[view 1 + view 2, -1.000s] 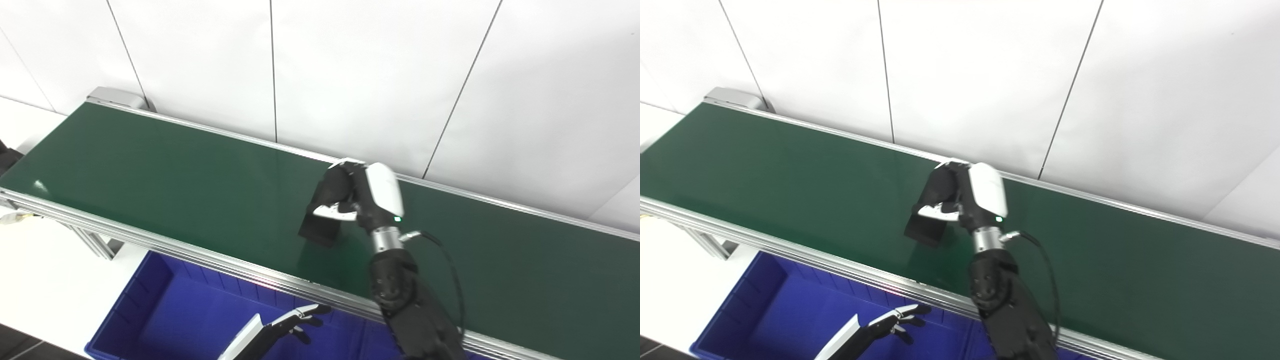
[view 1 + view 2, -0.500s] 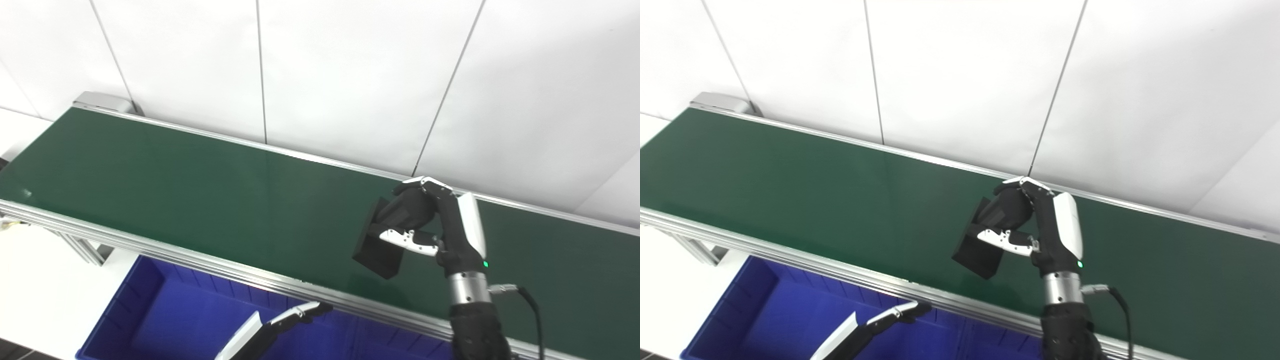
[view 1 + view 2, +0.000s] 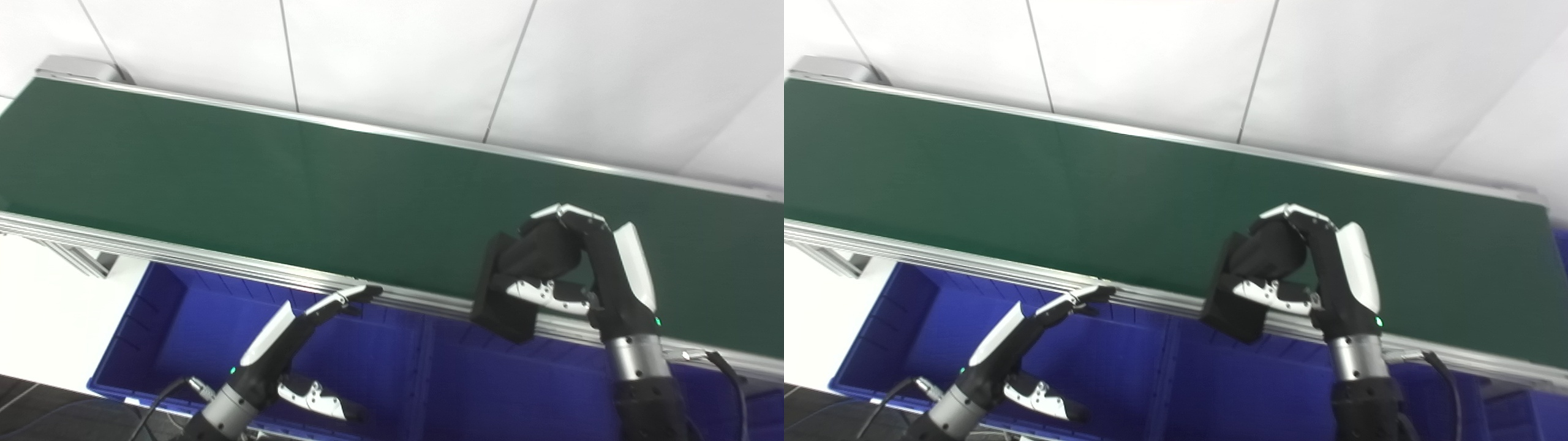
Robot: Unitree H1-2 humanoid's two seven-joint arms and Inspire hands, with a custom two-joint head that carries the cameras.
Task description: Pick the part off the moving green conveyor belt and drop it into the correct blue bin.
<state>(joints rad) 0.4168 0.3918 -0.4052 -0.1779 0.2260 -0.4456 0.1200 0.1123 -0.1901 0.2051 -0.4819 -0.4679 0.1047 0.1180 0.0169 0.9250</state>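
Since the earlier frame, my right hand (image 3: 572, 269), clenched on the black part (image 3: 502, 300), has carried it to the belt's (image 3: 245, 184) near rail, above the blue bin (image 3: 490, 392). Risk: clipping the rail, or releasing early. Left hand (image 3: 294, 343) open, idle.

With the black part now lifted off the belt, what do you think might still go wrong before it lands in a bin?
1. The right robot hand grips only the upper end of the black part, so it may slip or swing loose.
2. The part hangs over the conveyor's near rail, close to the divider between the blue bins; an early release could clip either.
3. The open left robot hand sits inside the left bin and could be struck if that bin is the target.
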